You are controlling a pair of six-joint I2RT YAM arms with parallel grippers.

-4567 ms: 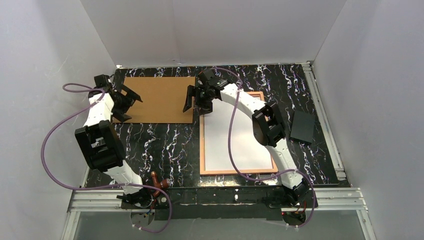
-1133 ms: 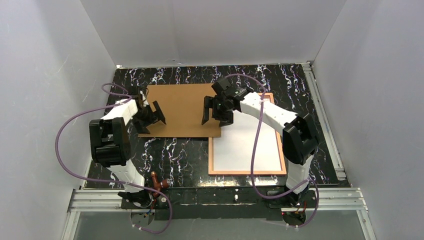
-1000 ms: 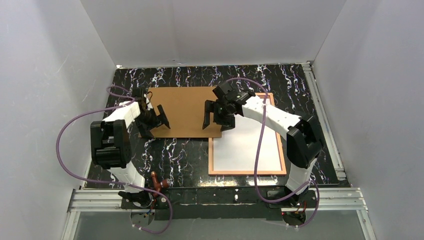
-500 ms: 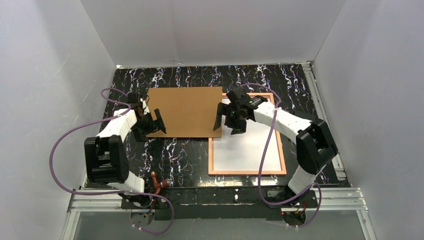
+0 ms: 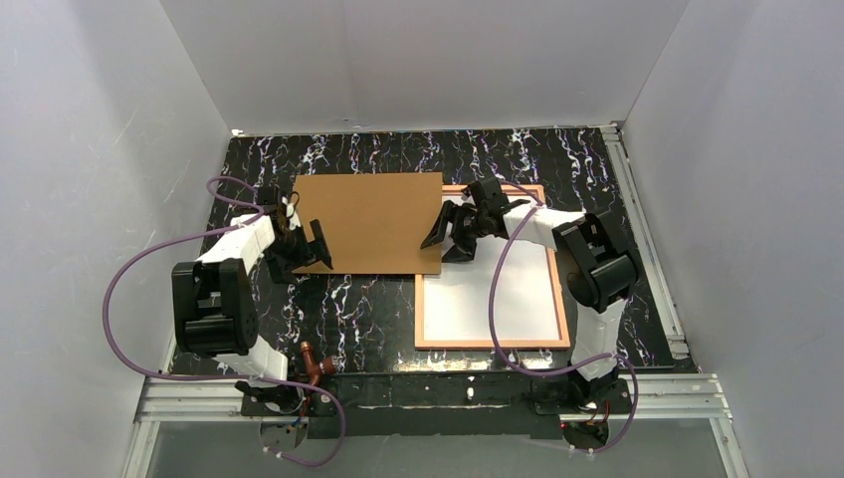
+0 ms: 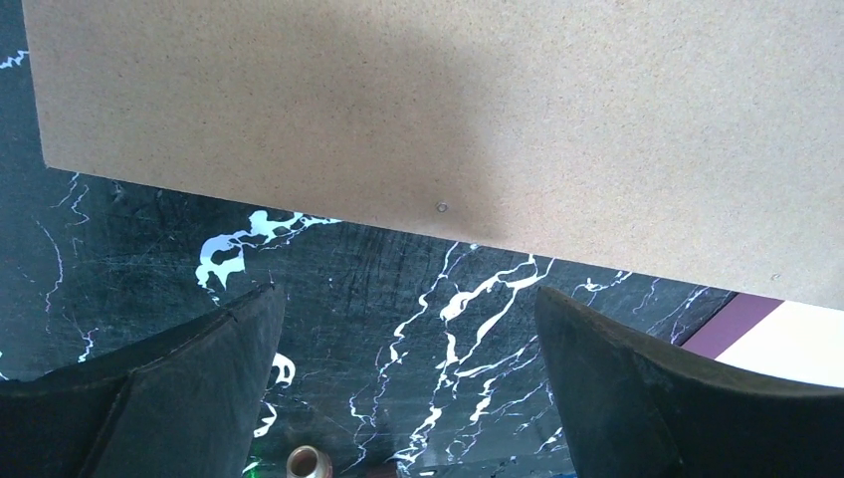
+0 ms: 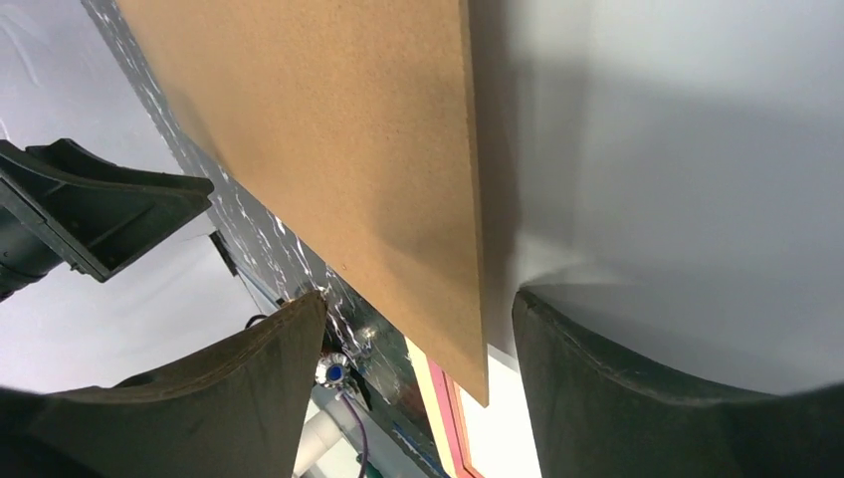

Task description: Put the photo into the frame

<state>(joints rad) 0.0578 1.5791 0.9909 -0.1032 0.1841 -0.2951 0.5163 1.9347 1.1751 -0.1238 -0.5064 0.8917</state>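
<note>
1. The photo (image 5: 493, 299), a rectangular paper print, lies white back up inside the large thin rectangular frame (image 5: 563, 289). The frame's copper-orange rim shows along the photo's near, right and left sides. Both sit on the right half of the black, white-veined table (image 5: 338, 309). The picture side faces down, so I cannot see it.
2. I judge the main step done, because the print sits square in the opening and fills it.
3. What looks left is closing the back. The plain brown rectangular backing board (image 5: 368, 224) lies flat to the left of the frame, mostly on the table. Only its right edge laps over the frame's far-left corner and a strip of the photo's back.
4. My right gripper (image 5: 445, 247) is low over that right edge. In my right wrist view the board's edge (image 7: 348, 149) runs between my fingers, with the photo's pale back (image 7: 647, 149) beyond it. The fingers stand apart, and I see nothing pinched.
5. My left gripper (image 5: 323, 244) is at the board's near-left corner with its fingers spread wide over bare table. They stop just short of the board's edge (image 6: 448, 119) and hold nothing.
6. As I read it, the board must go right until it covers the photo. I cannot tell whether the frame has tabs to fasten.
</note>
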